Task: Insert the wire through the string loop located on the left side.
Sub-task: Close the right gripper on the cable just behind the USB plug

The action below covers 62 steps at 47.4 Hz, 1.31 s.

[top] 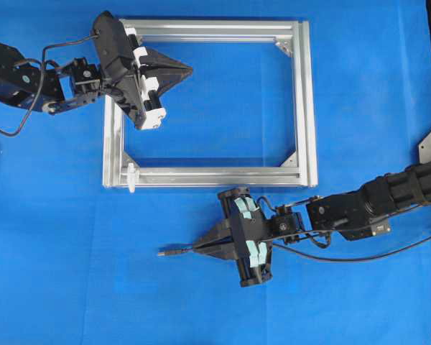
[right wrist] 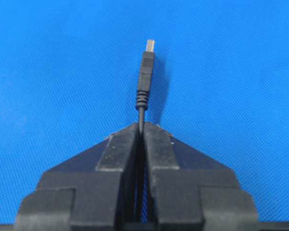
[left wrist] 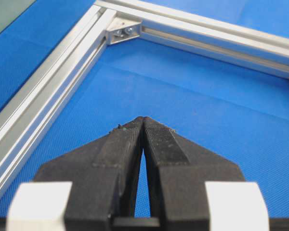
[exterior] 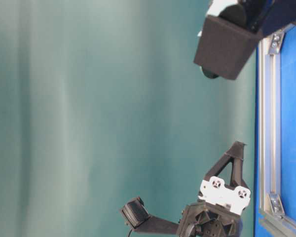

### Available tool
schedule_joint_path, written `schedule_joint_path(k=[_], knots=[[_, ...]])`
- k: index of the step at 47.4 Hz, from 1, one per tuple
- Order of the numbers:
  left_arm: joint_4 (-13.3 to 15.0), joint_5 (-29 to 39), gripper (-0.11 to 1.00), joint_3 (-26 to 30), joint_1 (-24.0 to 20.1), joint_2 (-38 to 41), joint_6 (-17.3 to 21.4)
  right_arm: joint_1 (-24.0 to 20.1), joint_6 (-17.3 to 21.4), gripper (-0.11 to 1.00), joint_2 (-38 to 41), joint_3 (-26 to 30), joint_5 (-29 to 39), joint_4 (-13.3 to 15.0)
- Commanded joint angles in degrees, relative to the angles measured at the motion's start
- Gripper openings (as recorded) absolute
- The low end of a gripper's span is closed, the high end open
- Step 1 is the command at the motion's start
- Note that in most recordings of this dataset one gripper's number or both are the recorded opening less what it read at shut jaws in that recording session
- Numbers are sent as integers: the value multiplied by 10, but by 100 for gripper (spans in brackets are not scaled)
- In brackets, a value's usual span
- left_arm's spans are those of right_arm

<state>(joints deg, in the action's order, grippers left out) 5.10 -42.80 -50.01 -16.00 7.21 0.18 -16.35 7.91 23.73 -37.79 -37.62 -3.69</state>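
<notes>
At upper left, the left gripper [top: 189,70] is hovering over the frame [top: 307,100], jaws pressed together on nothing. At lower left of that frame the string loop [top: 131,177] is standing. Lower centre, the right gripper [top: 195,249] is pinching the wire [top: 174,252] just behind its plug; that short overhang may be drooping or swivelling, missing the small loop.

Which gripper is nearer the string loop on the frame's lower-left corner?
Roughly even, the left slightly nearer. The left gripper hovers above the string loop, inside the frame; the right gripper sits below-right, outside, clamping the wire.
</notes>
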Motion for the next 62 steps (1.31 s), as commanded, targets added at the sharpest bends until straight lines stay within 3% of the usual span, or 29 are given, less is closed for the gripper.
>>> schedule_joint_path(k=[1,21,62], knots=[[-2,-3,0,5,0,-18,0,-3,0,0,-33,6,4,1],[-2,-3,0,4,0,-18,-4,-2,-10,0,-149,-2,110,1],[-2,-4,0,1,-1,-18,-4,-3,-14,0,-155,-3,116,1]])
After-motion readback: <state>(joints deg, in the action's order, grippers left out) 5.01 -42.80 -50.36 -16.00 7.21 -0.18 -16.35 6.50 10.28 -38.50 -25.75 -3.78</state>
